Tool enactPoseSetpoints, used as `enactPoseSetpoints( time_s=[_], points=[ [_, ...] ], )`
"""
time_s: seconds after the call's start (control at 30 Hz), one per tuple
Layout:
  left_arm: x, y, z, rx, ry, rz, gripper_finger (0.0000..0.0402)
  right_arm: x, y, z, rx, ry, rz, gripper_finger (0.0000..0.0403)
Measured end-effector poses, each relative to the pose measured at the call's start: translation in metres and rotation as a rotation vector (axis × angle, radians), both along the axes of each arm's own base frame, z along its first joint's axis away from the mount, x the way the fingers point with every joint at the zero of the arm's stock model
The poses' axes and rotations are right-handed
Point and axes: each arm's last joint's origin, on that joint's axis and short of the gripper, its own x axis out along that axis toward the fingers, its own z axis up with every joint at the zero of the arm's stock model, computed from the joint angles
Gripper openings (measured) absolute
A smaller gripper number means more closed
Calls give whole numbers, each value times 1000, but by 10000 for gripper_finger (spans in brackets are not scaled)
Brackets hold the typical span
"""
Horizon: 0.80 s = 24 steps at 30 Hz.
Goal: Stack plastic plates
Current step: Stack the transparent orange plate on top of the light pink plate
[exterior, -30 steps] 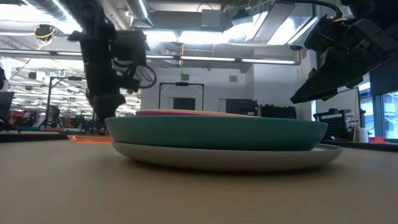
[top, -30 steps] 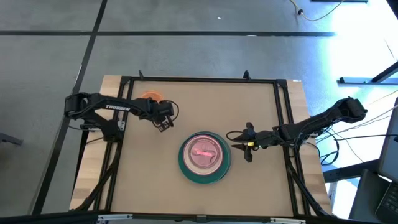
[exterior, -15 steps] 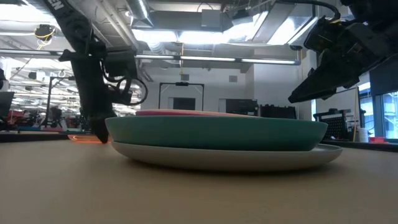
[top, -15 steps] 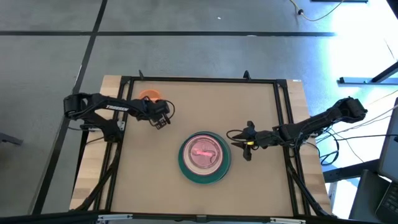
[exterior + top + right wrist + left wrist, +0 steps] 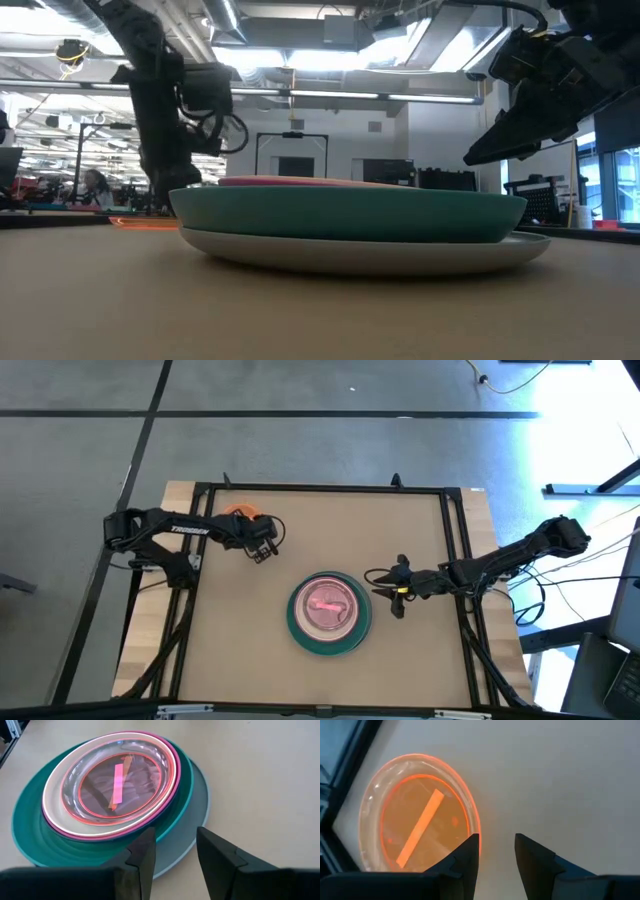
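From above, a stack of plates (image 5: 329,614) sat near the middle of the bench (image 5: 330,530), a large teal plate (image 5: 297,628) ringing a pink one (image 5: 328,605) on top. A small orange plate (image 5: 240,512) lay alone near the far left corner. The left gripper (image 5: 262,552) hung just beside that orange plate, toward the stack, and the right gripper (image 5: 386,587) stood just off the stack's right edge.

At bench height, the teal plate (image 5: 350,215) rested on a wider grey plate (image 5: 365,254), with a thin magenta rim (image 5: 285,182) showing on top. The orange plate (image 5: 140,223) showed as a sliver behind them.

The left wrist camera showed the orange plate (image 5: 417,820) flat on the bench, the left gripper (image 5: 497,849) parted a little and empty just at its rim.

The right wrist camera showed the stack close up: grey plate (image 5: 197,817), teal plate (image 5: 45,847), magenta rim (image 5: 167,795), cream plate (image 5: 52,805) and clear pink plate (image 5: 117,780) uppermost. The right gripper (image 5: 176,845) stood slightly open, holding nothing, over the stack's near edge.
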Motion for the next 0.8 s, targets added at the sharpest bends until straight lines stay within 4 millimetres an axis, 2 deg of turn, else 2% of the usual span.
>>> enactPoseSetpoints(
  time_s=[0.1, 0.23, 0.43, 0.8],
  points=[
    [2, 2, 6, 27, 6, 21, 119, 0, 0, 0, 1, 1, 1, 134],
    [-2, 3, 4, 31, 34, 35, 119, 0, 1, 0, 21, 5, 17, 134],
    [-13, 2, -9, -20, 59, 46, 119, 0, 1, 0, 30, 5, 13, 134],
    [-29, 3, -30, 2, 56, 52, 113, 0, 1, 0, 21, 5, 10, 134]
  ],
)
